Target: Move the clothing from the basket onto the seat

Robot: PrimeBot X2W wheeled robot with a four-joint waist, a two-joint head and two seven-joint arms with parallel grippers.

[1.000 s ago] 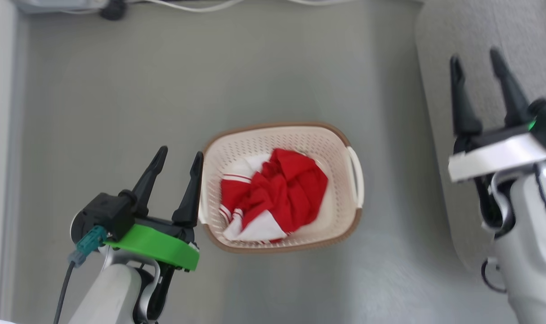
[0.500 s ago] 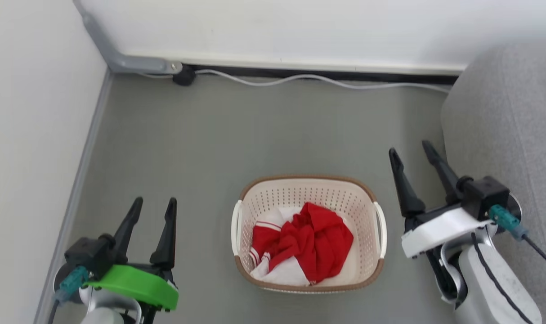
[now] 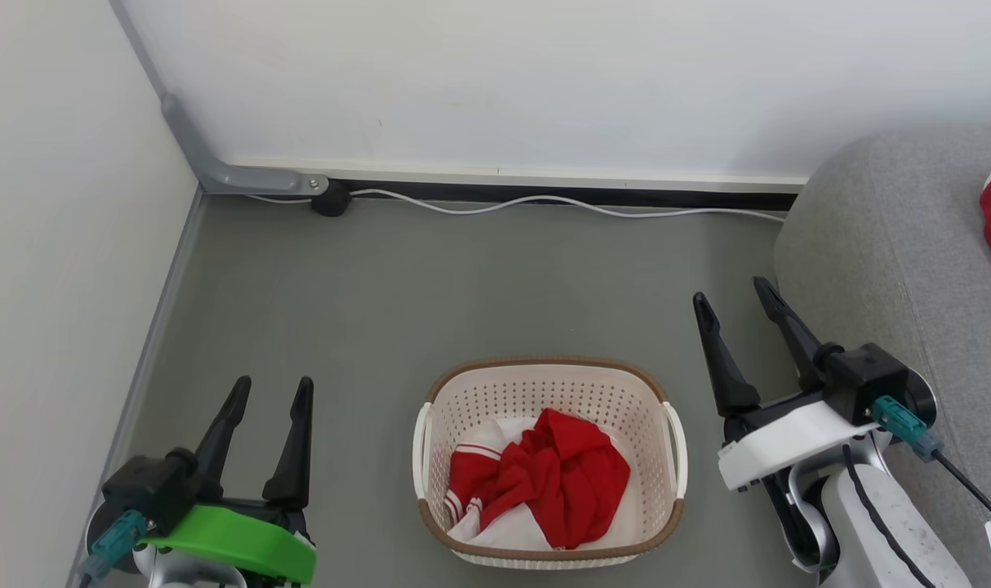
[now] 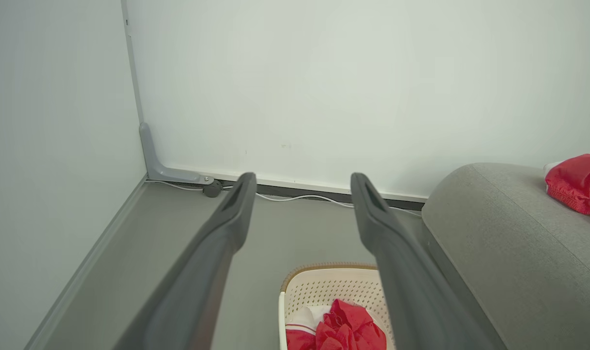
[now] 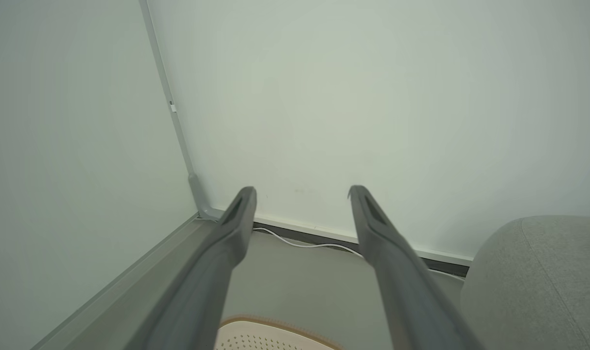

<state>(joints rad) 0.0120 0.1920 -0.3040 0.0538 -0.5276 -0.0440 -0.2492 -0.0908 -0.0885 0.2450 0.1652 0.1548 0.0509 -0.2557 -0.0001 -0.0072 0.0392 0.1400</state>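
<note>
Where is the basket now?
In the head view, the basket stands on the floor, bottom centre, between the left gripper and right gripper, left of the seat.

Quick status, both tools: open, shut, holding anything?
Left tool: open, holding nothing.
Right tool: open, holding nothing.

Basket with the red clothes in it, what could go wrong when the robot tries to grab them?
1. The red and white clothing lies bunched in a heap, so the jaws may pinch only one fold and drop the rest on the floor.
2. The basket looks light. A snagged pinch could lift or tip it.
3. The seat has a rounded edge, so clothing set too near it might slide off.
</note>
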